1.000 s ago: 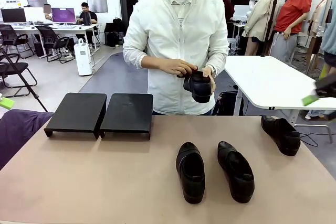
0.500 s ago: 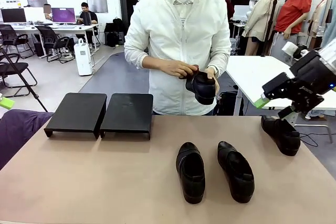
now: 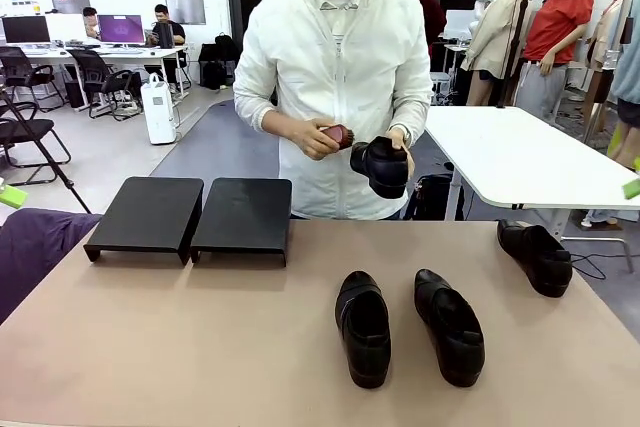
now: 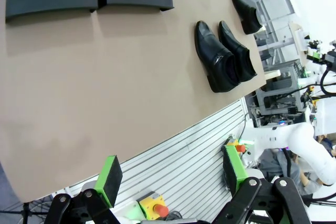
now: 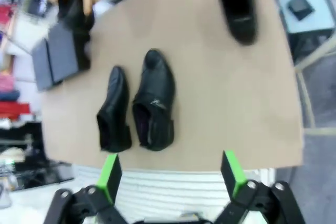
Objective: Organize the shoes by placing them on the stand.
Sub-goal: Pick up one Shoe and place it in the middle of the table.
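Two black shoes [image 3: 363, 327] [image 3: 450, 325] lie side by side mid-table, and a third shoe [image 3: 536, 255] sits at the far right edge. The person holds another shoe [image 3: 381, 166] at chest height in one hand and a reddish brush [image 3: 337, 135] in the other. The stand's two black platforms [image 3: 145, 215] [image 3: 243, 215] sit at the far left, nothing on them. My left gripper [image 4: 170, 174] hangs open off the table's near edge. My right gripper [image 5: 170, 174] is open, high up, off to the right of the pair of shoes [image 5: 154, 106]; one of its green pads [image 3: 632, 188] shows at the picture's right edge.
A purple cloth [image 3: 35, 247] lies at the table's left edge. A white table [image 3: 510, 157] stands behind on the right. Bare tabletop [image 3: 200, 337] stretches between the stand and the shoes. The other arm [image 4: 299, 140] shows in the left wrist view.
The right arm stood over the far-right shoe half a second ago and has pulled back to the right edge. The person's hand lifted off the held shoe, showing the brush.
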`<state>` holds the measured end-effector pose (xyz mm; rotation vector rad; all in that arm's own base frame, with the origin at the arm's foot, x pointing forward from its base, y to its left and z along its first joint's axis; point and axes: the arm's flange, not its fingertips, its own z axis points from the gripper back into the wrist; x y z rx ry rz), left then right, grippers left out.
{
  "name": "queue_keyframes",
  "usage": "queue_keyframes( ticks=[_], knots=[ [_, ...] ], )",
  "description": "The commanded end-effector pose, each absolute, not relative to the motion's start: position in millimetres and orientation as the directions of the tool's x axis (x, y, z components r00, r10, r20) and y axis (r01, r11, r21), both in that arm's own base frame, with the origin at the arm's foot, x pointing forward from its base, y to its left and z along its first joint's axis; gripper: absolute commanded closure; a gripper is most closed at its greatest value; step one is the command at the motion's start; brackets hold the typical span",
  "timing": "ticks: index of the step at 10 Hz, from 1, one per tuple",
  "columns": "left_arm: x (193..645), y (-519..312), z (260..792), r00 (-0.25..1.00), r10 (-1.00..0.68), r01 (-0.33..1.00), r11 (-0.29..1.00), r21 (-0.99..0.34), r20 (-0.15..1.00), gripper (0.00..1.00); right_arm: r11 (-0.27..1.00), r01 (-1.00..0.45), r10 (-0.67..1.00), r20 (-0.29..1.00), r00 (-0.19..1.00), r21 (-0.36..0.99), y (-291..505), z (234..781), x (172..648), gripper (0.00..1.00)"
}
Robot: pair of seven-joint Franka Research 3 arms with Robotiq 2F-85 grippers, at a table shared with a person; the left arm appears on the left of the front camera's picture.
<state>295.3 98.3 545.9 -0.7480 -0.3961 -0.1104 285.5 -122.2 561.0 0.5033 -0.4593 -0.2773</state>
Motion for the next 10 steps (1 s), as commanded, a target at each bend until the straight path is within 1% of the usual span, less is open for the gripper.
queue_keyframes(
  ticks=[1,3,5,6,7,8,9,10],
  knots=[
    [294.8,99.3,546.4,0.915,0.034,0.257,0.717,-0.647,0.402,0.0,0.822,0.201,-0.438,0.365,0.822,0.533,-119.9,550.1,283.5,0.0],
    [294.8,99.3,546.4,0.915,0.034,0.257,0.717,-0.647,0.402,0.0,0.824,0.191,-0.424,0.357,0.833,0.533,-110.9,542.1,305.5,0.0],
    [294.8,99.3,546.4,0.915,0.034,0.257,0.717,-0.647,0.402,0.0,0.841,0.098,-0.331,0.363,0.871,0.532,-70.8,539.1,344.6,0.0],
    [294.8,99.3,546.4,0.915,0.034,0.257,0.717,-0.647,0.402,0.0,0.843,0.025,-0.265,0.374,0.889,0.537,-45.7,538.9,364.1,0.0],
    [294.8,99.3,546.4,0.915,0.034,0.257,0.717,-0.647,0.402,0.0,0.847,0.013,-0.242,0.364,0.9,0.532,-35.9,538.2,373.9,0.0],
    [294.8,99.3,546.4,0.915,0.034,0.257,0.717,-0.647,0.402,0.0,0.85,0.01,-0.236,0.363,0.901,0.527,-38.1,540.3,373.4,0.0],
    [294.8,99.3,546.4,0.915,0.034,0.257,0.717,-0.647,0.402,0.0,0.849,0.032,-0.261,0.366,0.893,0.527,-54.5,546.0,360.0,0.0],
    [294.8,99.3,546.4,0.915,0.034,0.257,0.717,-0.647,0.402,0.0,0.845,0.081,-0.314,0.366,0.876,0.529,-85.1,559.2,327.9,0.0]
  ],
)
